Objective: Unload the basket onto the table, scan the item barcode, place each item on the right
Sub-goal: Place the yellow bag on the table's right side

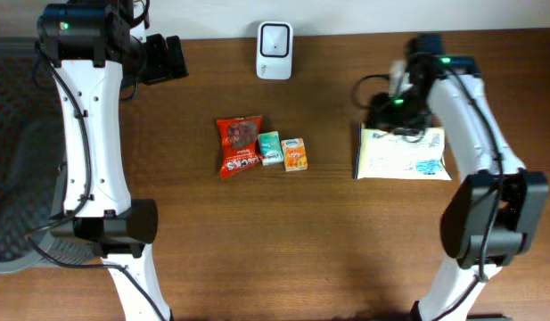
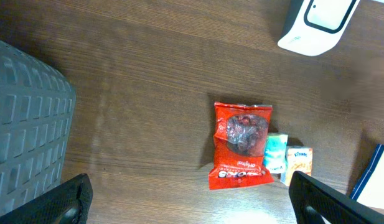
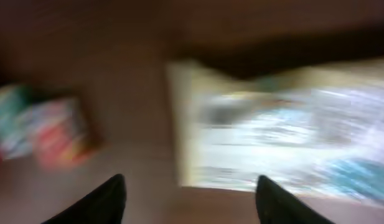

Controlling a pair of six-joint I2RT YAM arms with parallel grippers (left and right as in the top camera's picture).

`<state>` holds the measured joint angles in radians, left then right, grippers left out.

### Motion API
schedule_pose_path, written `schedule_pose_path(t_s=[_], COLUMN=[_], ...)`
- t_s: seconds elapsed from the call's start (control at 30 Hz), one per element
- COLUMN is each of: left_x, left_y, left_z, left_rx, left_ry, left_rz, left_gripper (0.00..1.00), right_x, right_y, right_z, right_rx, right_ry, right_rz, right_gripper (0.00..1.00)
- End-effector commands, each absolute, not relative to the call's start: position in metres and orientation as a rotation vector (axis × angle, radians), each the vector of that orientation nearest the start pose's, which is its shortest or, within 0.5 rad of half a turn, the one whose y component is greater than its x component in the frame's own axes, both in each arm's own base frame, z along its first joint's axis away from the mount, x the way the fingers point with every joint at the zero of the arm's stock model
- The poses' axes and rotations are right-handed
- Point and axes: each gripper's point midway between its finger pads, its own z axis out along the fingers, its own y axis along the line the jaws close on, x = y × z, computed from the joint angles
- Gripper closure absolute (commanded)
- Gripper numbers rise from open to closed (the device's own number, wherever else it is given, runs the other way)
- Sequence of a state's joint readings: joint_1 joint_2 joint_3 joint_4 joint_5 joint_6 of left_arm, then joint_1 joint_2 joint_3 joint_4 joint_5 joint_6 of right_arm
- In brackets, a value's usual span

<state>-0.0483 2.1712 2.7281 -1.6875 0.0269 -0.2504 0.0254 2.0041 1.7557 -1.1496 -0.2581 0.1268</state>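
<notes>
A flat white package with blue print (image 1: 404, 153) lies on the table at the right; in the right wrist view it is a blurred pale slab (image 3: 285, 134). My right gripper (image 1: 382, 116) hovers at its far left corner, and the wrist view shows this gripper (image 3: 192, 208) open with nothing between its dark fingers (image 3: 104, 202). The white barcode scanner (image 1: 275, 49) stands at the back middle of the table and shows again as a scanner (image 2: 319, 25) in the left wrist view. My left gripper (image 1: 165, 59) is high at the back left, and the wrist view shows it (image 2: 195, 208) wide open and empty.
A red snack bag (image 1: 240, 145), a teal box (image 1: 270, 147) and an orange box (image 1: 294, 153) lie side by side mid-table; the left wrist view also shows the bag (image 2: 241, 144). A grey plastic basket (image 2: 23, 124) stands off the table's left edge.
</notes>
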Motion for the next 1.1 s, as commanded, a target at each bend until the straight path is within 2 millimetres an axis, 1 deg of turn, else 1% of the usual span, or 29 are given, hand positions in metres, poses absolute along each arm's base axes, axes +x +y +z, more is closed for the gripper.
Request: schedule_pose_path(t_s=[0.0,0.03,0.07,0.1,0.13,0.17,0.23,0.27,0.3,0.37,0.4,0.43,0.47,0.5,0.53,0.57,0.6,0.63,0.7,0.73,0.77,0.8,0.83,0.87,0.9,0.97,1.0,1.03,1.07], left_x=[0.450,0.450,0.450,0.450,0.450,0.450,0.450,0.450,0.450,0.450,0.450,0.450,0.450,0.450,0.450,0.450,0.450,0.450,0.450,0.450,0.450,0.450,0.450,0.450,0.450,0.450,0.450,0.450,0.450], left_y=[-0.025,-0.025,-0.025,-0.025,-0.025,-0.025,-0.025,-0.025,-0.025,-0.025,-0.025,-0.025,-0.025,-0.025,-0.025,-0.025,-0.025,-0.025,-0.025,-0.025,-0.025,-0.025,-0.025,-0.025,-0.025,-0.025,-0.025,-0.025,-0.025], left_z=[0.289,0.289,0.289,0.289,0.289,0.289,0.289,0.289,0.289,0.289,0.289,0.289,0.289,0.289,0.289,0.289,0.289,0.289,0.289,0.289,0.289,0.289,0.289,0.289,0.289,0.289,0.289,0.289,0.289], left_rx=[-0.257,-0.257,-0.257,-0.257,-0.257,-0.257,-0.257,-0.257,-0.257,-0.257,-0.257,-0.257,-0.257,-0.257,-0.257,-0.257,-0.257,-0.257,-0.257,-0.257,-0.257,-0.257,-0.257,-0.257,-0.257,-0.257,-0.257,-0.257,-0.257], left_ry=[2.694,2.695,2.695,2.695,2.694,2.695,2.695,2.695,2.695,2.695,2.695,2.695,2.695,2.695,2.694,2.695,2.695,2.695,2.695,2.695,2.695,2.694,2.695,2.695,2.695,2.695,2.695,2.695,2.695], left_rz=[-0.128,-0.128,-0.128,-0.128,-0.128,-0.128,-0.128,-0.128,-0.128,-0.128,-0.128,-0.128,-0.128,-0.128,-0.128,-0.128,-0.128,-0.128,-0.128,-0.128,-0.128,-0.128,-0.128,-0.128,-0.128,-0.128,-0.128,-0.128,-0.128], left_gripper=[0.01,0.01,0.01,0.01,0.01,0.01,0.01,0.01,0.01,0.01,0.01,0.01,0.01,0.01,0.01,0.01,0.01,0.01,0.01,0.01,0.01,0.01,0.01,0.01,0.01,0.01,0.01,0.01,0.01], right_x=[0.409,0.407,0.407,0.410,0.411,0.410,0.400,0.396,0.395,0.394,0.391,0.390,0.392,0.396,0.400,0.405,0.408,0.408,0.401,0.397,0.394,0.388,0.383,0.379,0.380,0.381,0.381,0.382,0.383], right_y=[0.149,0.171,0.184,0.200,0.205,0.208,0.211,0.209,0.199,0.158,0.138,0.131,0.129,0.121,0.115,0.120,0.136,0.146,0.159,0.165,0.164,0.164,0.168,0.170,0.168,0.166,0.166,0.167,0.167], right_z=[0.105,0.093,0.085,0.067,0.054,0.043,0.027,0.022,0.016,0.005,0.003,0.006,0.011,0.023,0.040,0.061,0.071,0.073,0.066,0.058,0.052,0.040,0.032,0.024,0.022,0.016,0.016,0.016,0.016], right_rx=[-0.317,-0.383,-0.363,-0.234,-0.165,-0.133,-0.160,-0.197,-0.179,-0.013,0.070,0.093,0.096,0.106,0.107,0.094,-0.055,-0.156,-0.268,-0.350,-0.375,-0.412,-0.440,-0.473,-0.465,-0.459,-0.453,-0.413,-0.382], right_ry=[2.912,2.894,2.885,2.889,2.894,2.900,2.918,2.927,2.950,3.000,3.012,3.017,3.015,3.011,3.003,3.001,3.000,2.985,2.977,2.954,2.935,2.913,2.903,2.868,2.846,2.825,2.824,2.822,2.822], right_rz=[0.631,0.639,0.651,0.681,0.696,0.703,0.708,0.657,0.542,0.200,0.052,0.008,-0.009,-0.072,-0.132,-0.109,-0.035,-0.028,-0.063,-0.135,-0.216,-0.292,-0.310,-0.374,-0.412,-0.434,-0.432,-0.421,-0.417], right_gripper=[0.28,0.24,0.24,0.24,0.24,0.24,0.25,0.29,0.43,0.45,0.48,0.47,0.46,0.46,0.44,0.39,0.39,0.39,0.39,0.39,0.40,0.43,0.44,0.44,0.44,0.53,0.60,0.76,0.84])
